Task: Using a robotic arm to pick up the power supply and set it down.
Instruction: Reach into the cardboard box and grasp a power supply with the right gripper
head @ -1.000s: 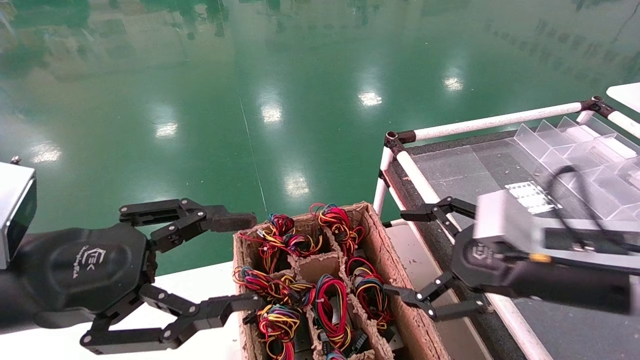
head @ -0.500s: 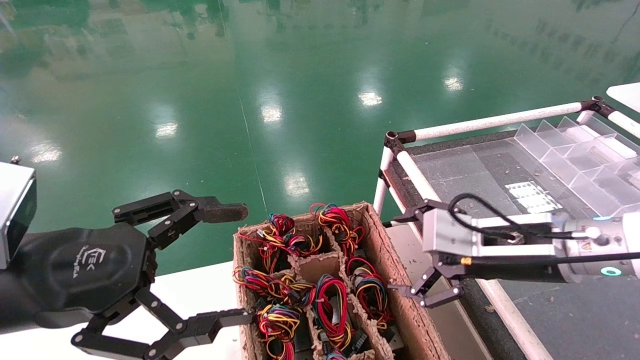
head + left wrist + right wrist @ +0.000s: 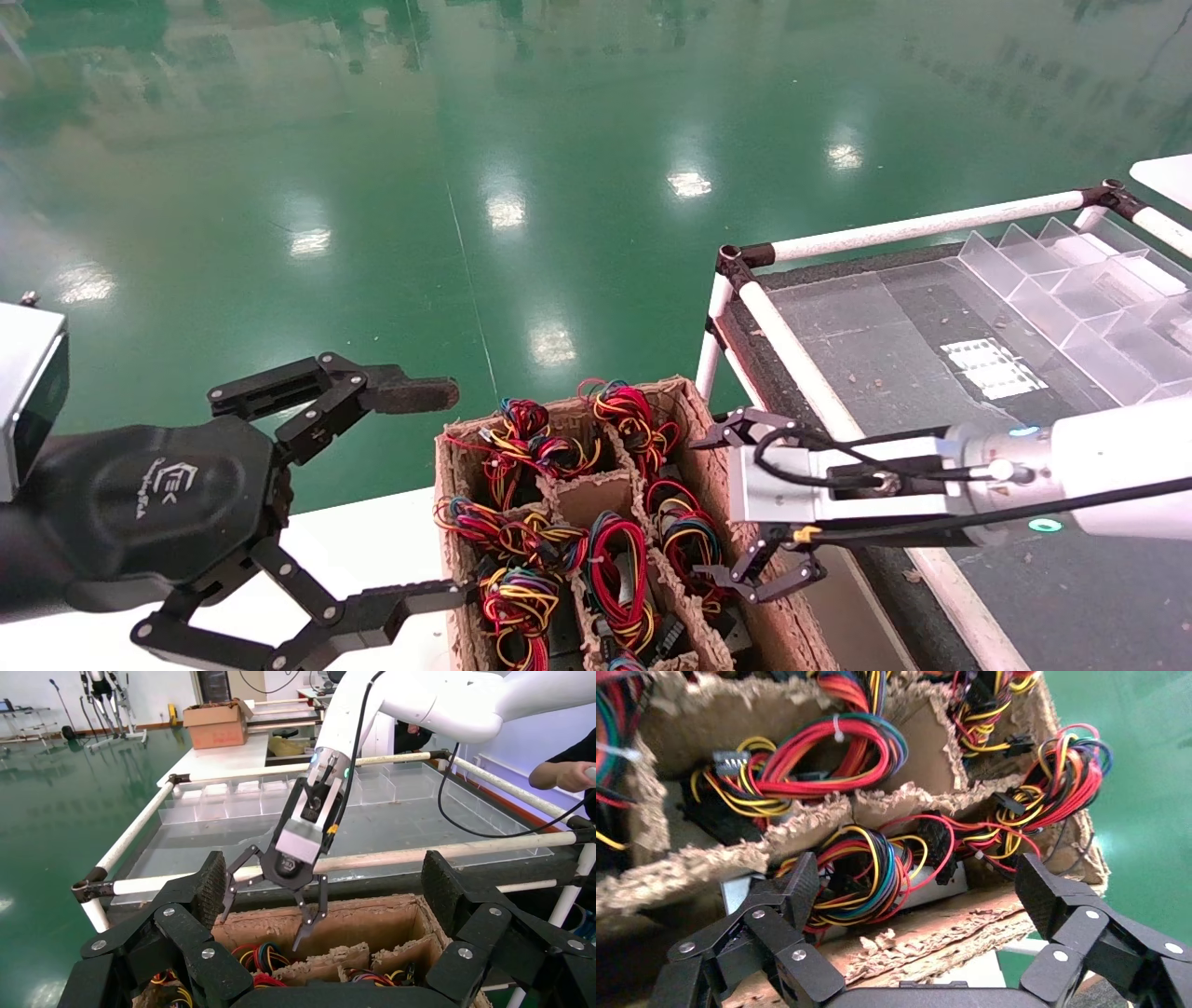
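A brown cardboard box (image 3: 736, 620) with divider walls holds several power supplies, each topped by a red, yellow and blue wire bundle. My right gripper (image 3: 731, 508) on the white robotic arm (image 3: 1099, 466) hangs open over the box's right-hand column, above one power supply (image 3: 687, 540). In the right wrist view the open right gripper (image 3: 919, 888) straddles that grey power supply (image 3: 940, 888) and the box's torn wall, touching nothing. My left gripper (image 3: 430, 494) stands wide open at the box's left side, holding nothing. The left wrist view shows the right gripper (image 3: 266, 927) just above the box rim.
A work table (image 3: 866, 326) with a white tube frame (image 3: 917, 224) sits to the right, carrying clear plastic divider bins (image 3: 1071, 289). The box rests on a white surface (image 3: 372, 540). Green floor (image 3: 512, 186) lies beyond. A person's hand (image 3: 569, 776) shows at the table's far side.
The right arm has swung left from the table edge and lowered over the box's right column, fingers turning downward. The left gripper opened much wider, then held still.
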Tool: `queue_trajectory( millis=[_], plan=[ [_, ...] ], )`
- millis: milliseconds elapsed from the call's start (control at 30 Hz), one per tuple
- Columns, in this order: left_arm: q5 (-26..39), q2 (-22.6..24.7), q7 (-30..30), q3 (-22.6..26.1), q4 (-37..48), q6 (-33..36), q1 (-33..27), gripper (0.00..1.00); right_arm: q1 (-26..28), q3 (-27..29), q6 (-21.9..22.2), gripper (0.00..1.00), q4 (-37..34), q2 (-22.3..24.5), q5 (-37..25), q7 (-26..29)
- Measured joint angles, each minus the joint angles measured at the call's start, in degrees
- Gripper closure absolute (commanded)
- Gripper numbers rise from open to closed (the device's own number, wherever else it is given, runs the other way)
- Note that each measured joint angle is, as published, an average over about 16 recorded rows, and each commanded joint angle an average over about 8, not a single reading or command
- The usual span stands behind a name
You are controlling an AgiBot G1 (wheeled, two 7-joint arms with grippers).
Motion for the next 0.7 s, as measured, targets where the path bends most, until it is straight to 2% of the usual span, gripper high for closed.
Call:
queue_trajectory(
  millis=[700],
  plan=[
    [0.0, 0.0, 0.0, 0.0, 0.0, 0.0, 0.0, 0.00, -0.2, -2.6, 2.8, 1.00, 0.9, -3.1, -6.6, -0.5]
  ],
)
